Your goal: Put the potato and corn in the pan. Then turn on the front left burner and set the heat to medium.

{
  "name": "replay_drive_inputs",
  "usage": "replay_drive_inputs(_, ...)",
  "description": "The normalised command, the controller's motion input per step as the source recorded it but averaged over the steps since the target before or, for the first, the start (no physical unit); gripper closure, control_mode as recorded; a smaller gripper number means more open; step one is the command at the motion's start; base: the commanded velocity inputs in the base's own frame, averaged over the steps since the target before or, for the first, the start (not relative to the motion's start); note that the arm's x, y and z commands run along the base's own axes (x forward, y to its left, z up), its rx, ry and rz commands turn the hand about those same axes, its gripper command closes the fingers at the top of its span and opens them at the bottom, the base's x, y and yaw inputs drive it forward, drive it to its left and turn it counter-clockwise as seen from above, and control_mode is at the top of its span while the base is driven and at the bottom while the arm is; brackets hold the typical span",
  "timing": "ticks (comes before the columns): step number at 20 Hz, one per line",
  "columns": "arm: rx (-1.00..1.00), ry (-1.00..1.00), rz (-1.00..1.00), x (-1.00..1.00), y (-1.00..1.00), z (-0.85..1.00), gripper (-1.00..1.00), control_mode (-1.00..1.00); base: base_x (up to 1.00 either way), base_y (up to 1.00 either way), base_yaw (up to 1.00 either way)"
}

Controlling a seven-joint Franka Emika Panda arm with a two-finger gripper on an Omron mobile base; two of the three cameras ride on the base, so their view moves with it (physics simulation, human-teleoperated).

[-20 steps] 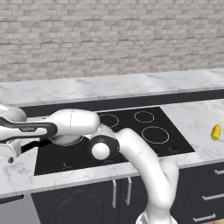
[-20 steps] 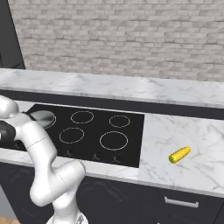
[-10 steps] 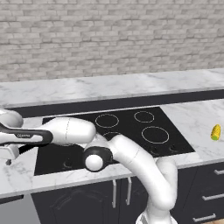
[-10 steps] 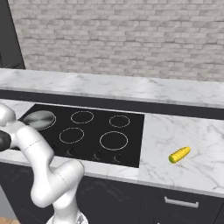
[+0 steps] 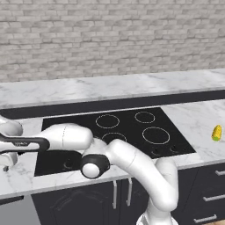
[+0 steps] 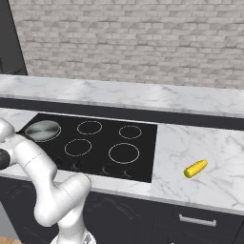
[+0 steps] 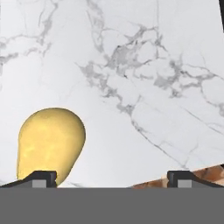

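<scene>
The arm is reaching far to the robot's left, across the front left corner of the cooktop and out over the marble counter beside it. In the hand view, the gripper is pointing down at the white marble, and its two dark fingertips are standing wide apart, so the jaws are open with nothing between them.

The potato, a tan-yellow oval lump, is lying on the counter in the lower left of the hand view. It is sitting just beside the left-hand fingertip and is partly overlapped by it, off to that side and not centred in the gap. Whether the fingertip is touching the potato cannot be determined.

The corn, a bright yellow cob with a green tip, is lying on the marble counter to the right of the cooktop, well apart from the arm. It is also showing at the right edge of the left base view.

The pan, a round disc of shiny grey metal, is sitting on the rear left burner of the cooktop in the right base view. Its handle cannot be made out there.
</scene>
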Motion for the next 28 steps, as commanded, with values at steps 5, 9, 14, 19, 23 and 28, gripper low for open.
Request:
replay_drive_inputs(5, 0.05, -0.01, 0.0, 0.21, 0.01, -0.08, -1.0, -1.0, 0.0, 0.0, 0.0)
replay_drive_inputs(9, 0.0, -0.01, 0.0, 0.03, 0.15, -0.08, -1.0, -1.0, 0.0, 0.0, 0.0)
replay_drive_inputs(14, 0.0, -0.03, 0.0, 0.0, 0.42, -0.1, -1.0, -1.0, 0.0, 0.0, 0.0)
replay_drive_inputs(19, 0.0, -0.04, -0.02, 0.11, 0.33, -0.01, -1.0, -1.0, 0.0, 0.0, 0.0)
replay_drive_inputs(23, 0.0, 0.0, -0.02, 0.24, 0.3, 0.0, -1.0, -1.0, 0.0, 0.0, 0.0)
replay_drive_inputs(28, 0.0, -0.04, -0.01, 0.19, 0.45, 0.0, -1.0, -1.0, 0.0, 0.0, 0.0)
